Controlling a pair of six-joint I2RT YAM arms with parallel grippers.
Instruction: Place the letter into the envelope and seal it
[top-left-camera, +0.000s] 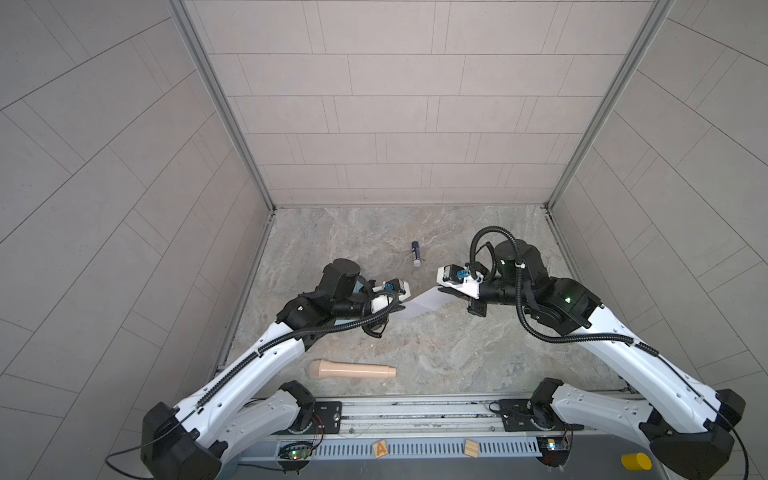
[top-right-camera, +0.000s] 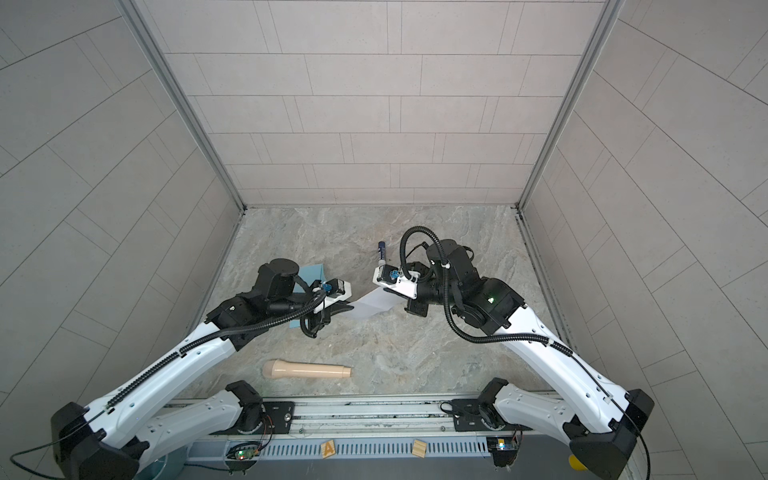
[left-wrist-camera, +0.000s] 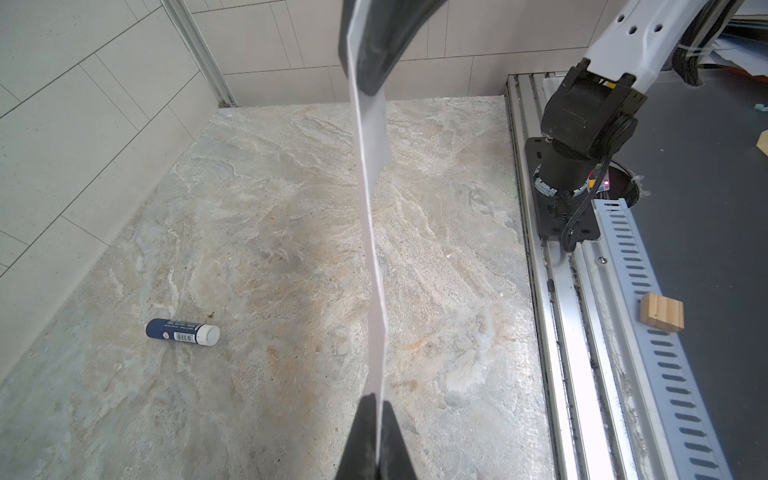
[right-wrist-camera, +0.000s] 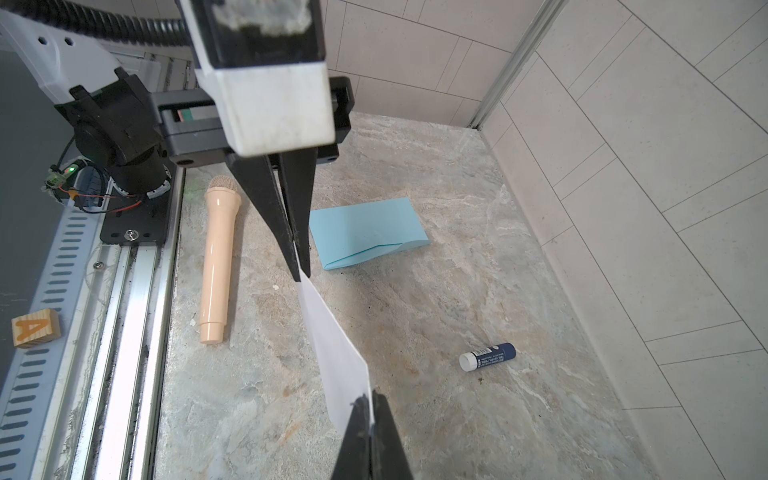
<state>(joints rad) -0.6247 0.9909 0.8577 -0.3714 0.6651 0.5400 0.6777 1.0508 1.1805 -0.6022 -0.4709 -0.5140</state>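
Both ends of the letter (right-wrist-camera: 336, 353) are clenched, left pincer (right-wrist-camera: 300, 262) one end, right pincer (right-wrist-camera: 370, 419) the other, above the desk (right-wrist-camera: 457, 270); wooden block (right-wrist-camera: 35, 328) reads "A", glue stick (right-wrist-camera: 488, 356) label illegible.

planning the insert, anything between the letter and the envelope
Nothing loose lies between them. The letter hangs pinched between the left gripper and right gripper; the envelope lies beneath the left arm, and its flap looks folded shut.
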